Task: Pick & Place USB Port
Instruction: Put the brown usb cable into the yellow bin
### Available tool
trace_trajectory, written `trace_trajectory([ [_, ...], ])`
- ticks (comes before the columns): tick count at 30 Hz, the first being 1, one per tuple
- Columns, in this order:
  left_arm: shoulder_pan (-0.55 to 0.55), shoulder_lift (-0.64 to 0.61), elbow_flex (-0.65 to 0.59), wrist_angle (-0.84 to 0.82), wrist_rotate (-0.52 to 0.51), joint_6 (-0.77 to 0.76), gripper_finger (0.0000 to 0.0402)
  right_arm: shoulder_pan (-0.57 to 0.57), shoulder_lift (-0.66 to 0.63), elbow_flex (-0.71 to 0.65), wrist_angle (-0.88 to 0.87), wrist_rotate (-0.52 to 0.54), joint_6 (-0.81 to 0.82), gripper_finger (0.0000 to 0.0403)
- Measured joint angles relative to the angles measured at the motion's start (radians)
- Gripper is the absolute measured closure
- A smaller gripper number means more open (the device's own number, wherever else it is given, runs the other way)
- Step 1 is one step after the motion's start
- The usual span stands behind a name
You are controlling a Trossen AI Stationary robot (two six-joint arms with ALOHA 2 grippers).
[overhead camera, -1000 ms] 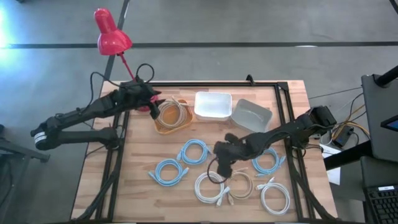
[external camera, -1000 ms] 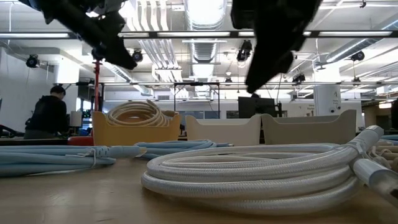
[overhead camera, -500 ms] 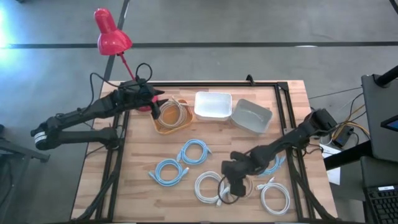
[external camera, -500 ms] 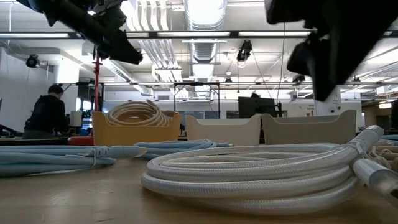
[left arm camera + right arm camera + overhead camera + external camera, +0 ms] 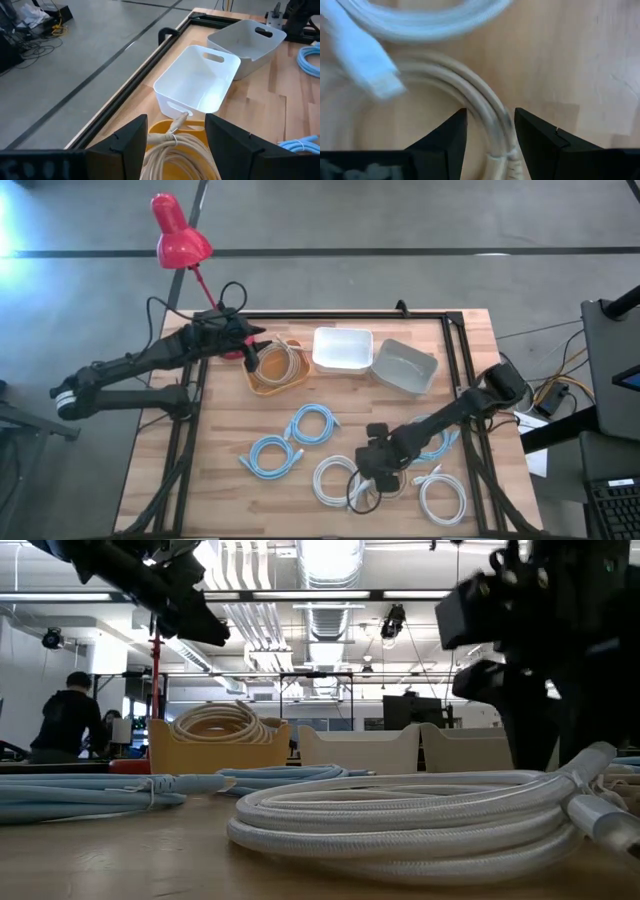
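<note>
Right gripper (image 5: pixel 487 132) low over beige cable (image 5: pixel 470 95), fingers apart astride it, prob. to grab; left gripper (image 5: pixel 175 142) waits, fingers apart, above yellow bin (image 5: pixel 272 383).

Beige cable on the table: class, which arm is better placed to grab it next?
Right. Its tool sits open astride the beige cable. The left tool hovers at the yellow bin, far from it.

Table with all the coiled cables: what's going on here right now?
The right gripper is down over a beige coiled cable near the front of the table, fingers open on either side of a strand, not yet closed. The left gripper hangs open above the yellow bin, which already holds a beige cable coil. The white bin and grey bin are empty. Blue and white coils lie loose.
</note>
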Motion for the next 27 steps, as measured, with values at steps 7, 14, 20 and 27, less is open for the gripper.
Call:
trace_trajectory([
  [7,-0.004,0.024,0.0,-0.004,0.003,-0.016,0.0197,0.001,0.05,0.0,0.002,0.088,-0.075,0.0243],
  [14,-0.005,0.063,-0.001,-0.003,0.009,-0.029,0.0197,0.002,0.079,0.004,-0.003,0.063,-0.081,0.0292],
  [20,-0.007,0.113,-0.001,-0.003,0.036,-0.049,0.0197,0.0,0.026,0.004,-0.012,0.065,-0.048,0.0348],
  [27,-0.021,0.151,-0.001,0.037,0.197,-0.133,0.0197,-0.002,-0.046,0.038,-0.185,0.168,-0.004,0.0343],
])
